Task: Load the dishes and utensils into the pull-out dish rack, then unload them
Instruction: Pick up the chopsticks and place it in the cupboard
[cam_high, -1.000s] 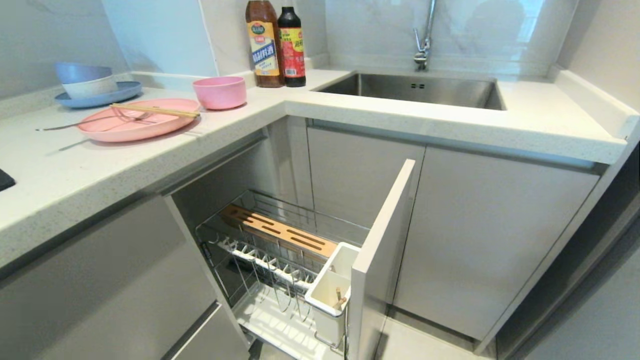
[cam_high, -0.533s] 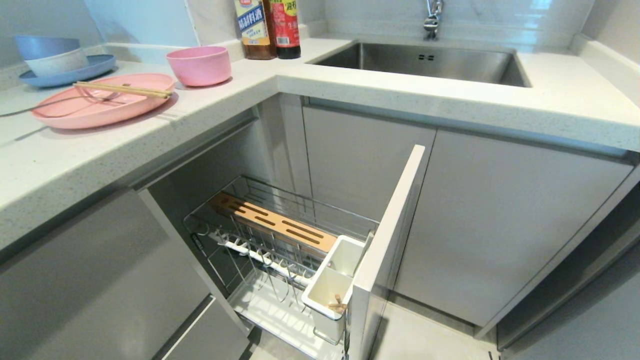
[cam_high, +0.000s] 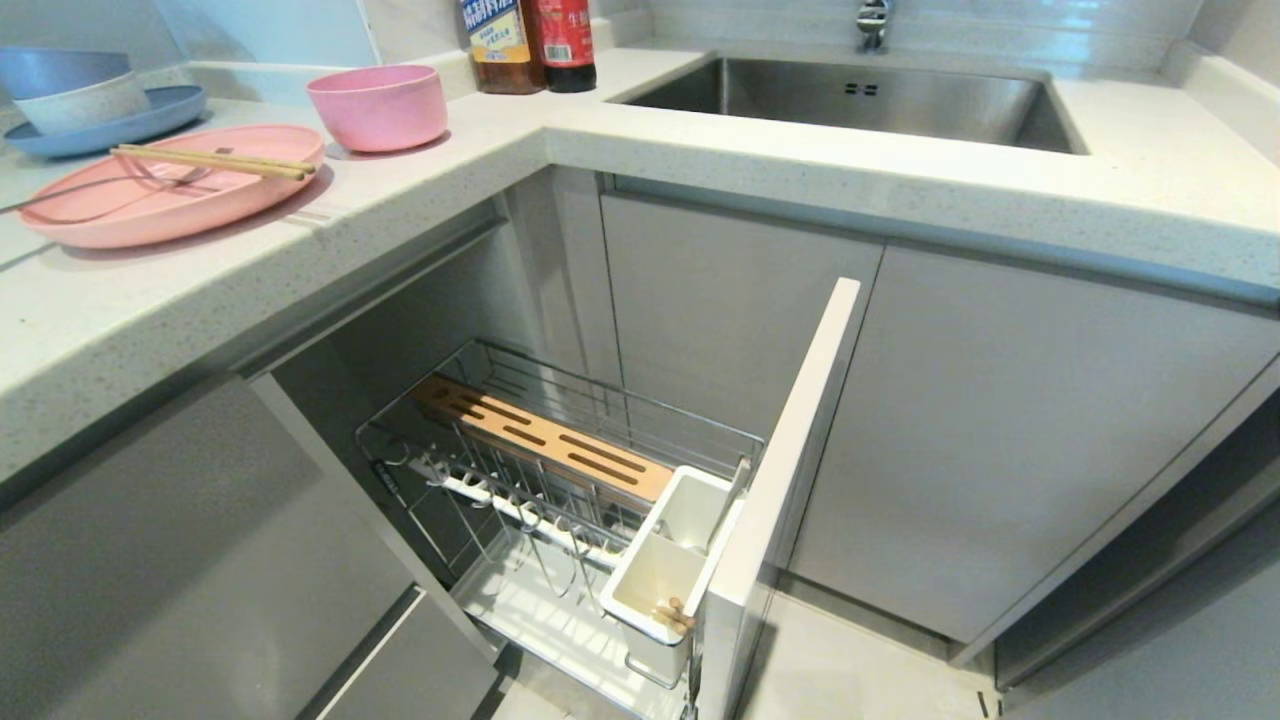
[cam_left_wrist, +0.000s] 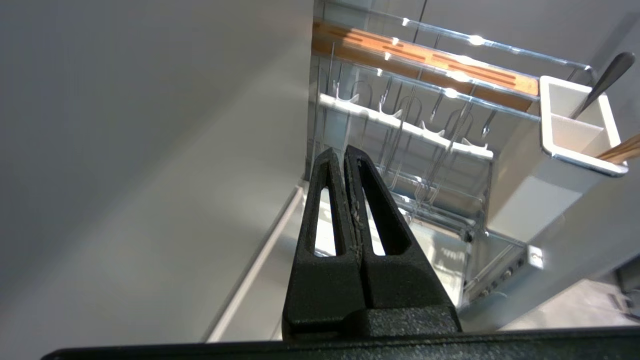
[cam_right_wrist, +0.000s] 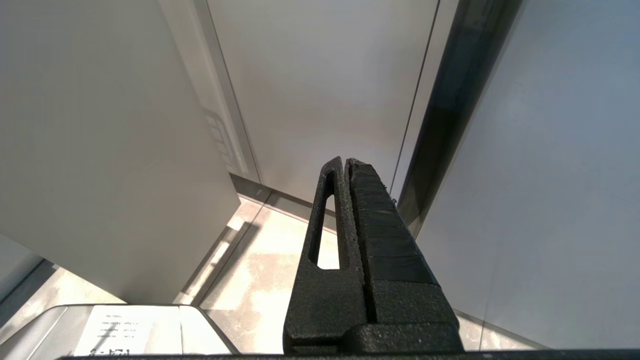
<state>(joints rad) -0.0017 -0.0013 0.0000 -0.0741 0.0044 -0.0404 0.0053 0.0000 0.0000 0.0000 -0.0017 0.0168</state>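
On the counter at the left lies the pink plate (cam_high: 150, 205), with the wooden chopsticks (cam_high: 210, 160) and the silver fork (cam_high: 80, 192) resting across it. Just behind it to the right stands the pink bowl (cam_high: 378, 105). Below the counter, the pull-out dish rack (cam_high: 560, 470) is drawn out, its plate slots bare. Its white utensil cup (cam_high: 665, 565) holds wooden stick ends. Neither arm shows in the head view. My left gripper (cam_left_wrist: 344, 152) hangs shut and empty beside the rack (cam_left_wrist: 425, 55). My right gripper (cam_right_wrist: 345, 161) is shut and empty before cabinet doors.
A blue plate with stacked bowls (cam_high: 90, 100) sits at the far left. Two sauce bottles (cam_high: 530, 45) stand in the corner, beside the steel sink (cam_high: 850, 100). The rack's pale front panel (cam_high: 790, 470) juts out. A metal handle (cam_left_wrist: 600, 82) leans in the cup (cam_left_wrist: 575, 135).
The whole head view has tilted downward, so the counter and rack sit higher in the picture. Nothing on the counter or in the rack has moved.
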